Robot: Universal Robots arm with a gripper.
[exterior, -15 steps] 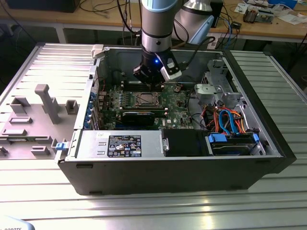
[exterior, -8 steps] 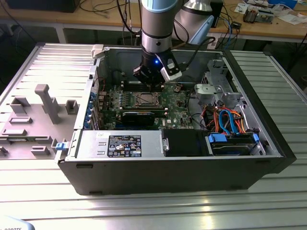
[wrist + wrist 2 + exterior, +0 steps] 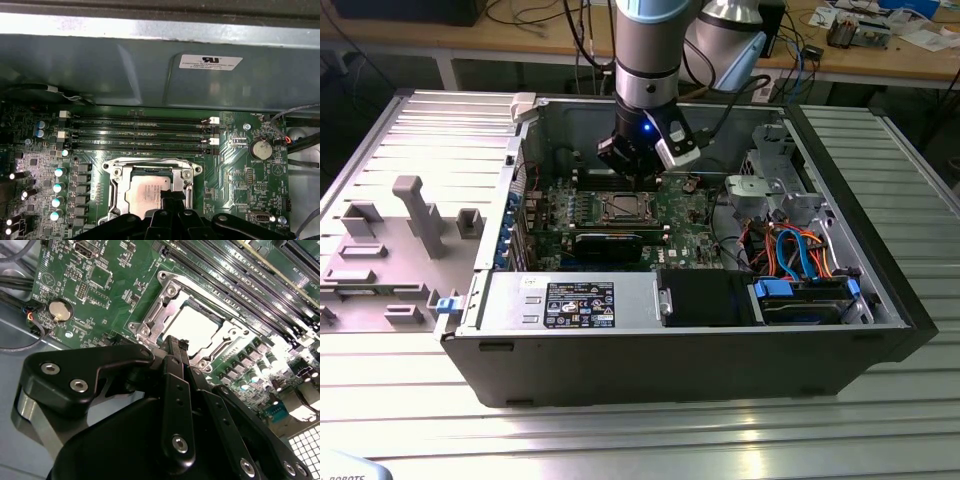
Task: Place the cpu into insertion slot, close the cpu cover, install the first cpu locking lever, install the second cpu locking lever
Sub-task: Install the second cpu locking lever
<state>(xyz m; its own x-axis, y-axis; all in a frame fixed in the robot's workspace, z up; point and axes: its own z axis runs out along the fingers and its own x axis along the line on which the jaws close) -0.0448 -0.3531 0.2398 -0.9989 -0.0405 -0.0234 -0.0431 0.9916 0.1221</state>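
Hovering gripper [image 3: 172, 342] over cpu [image 3: 196, 329], jaws pressed together, empty.
Cpu sits in insertion slot [image 3: 150, 192] just beyond the jaw tips; cpu cover [image 3: 159, 315] frames it, apparently closed.

We see our gripper [image 3: 176, 347] with fingers drawn together over the cpu [image 3: 194, 328], cpu cover [image 3: 165, 310] framing it (silvery, on the green motherboard [image 3: 95, 285]), round coin battery [image 3: 61, 311] nearby
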